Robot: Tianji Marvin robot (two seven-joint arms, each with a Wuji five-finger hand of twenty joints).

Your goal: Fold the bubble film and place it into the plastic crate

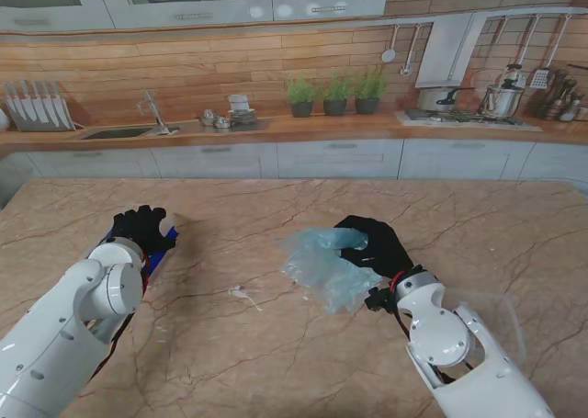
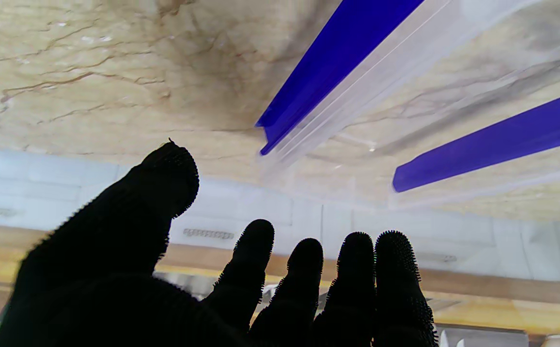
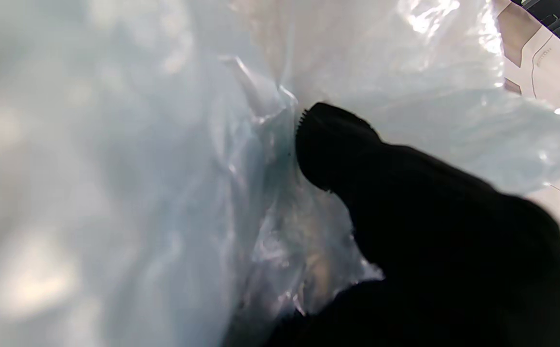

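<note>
While the bubble film [image 1: 322, 266] is held bunched above the middle of the marble table [image 1: 276, 344], the work stands at the folding step, with nothing yet in the plastic crate [image 1: 158, 257].

Taking the film as landmark and starting at the left: well to its left sits the crate, a clear box with blue rim strips, mostly hidden behind the left arm in the stand view. The left hand [image 1: 140, 227] hangs over the crate's far end, fingers [image 2: 255, 270] apart and grasping nothing; its wrist view shows the blue strips [image 2: 328, 67] and clear walls close under the fingertips. Between crate and film, nearer to me, a small pale scrap [image 1: 241, 294] lies on the bare marble; I cannot tell what it is.

The film itself is a crumpled, pale blue translucent bundle, not a neat fold. At its right edge the right hand [image 1: 372, 243] is closed on it, fingers curled over the far side; the wrist view shows a black fingertip [image 3: 330, 144] pressed into the folds.

I judge the next move calls for carrying this gathered edge across the bundle to flatten the fold, then keeping a firm clasp for the long carry leftward to the crate. Being light and springy, the film may well spring back open once let go.
</note>
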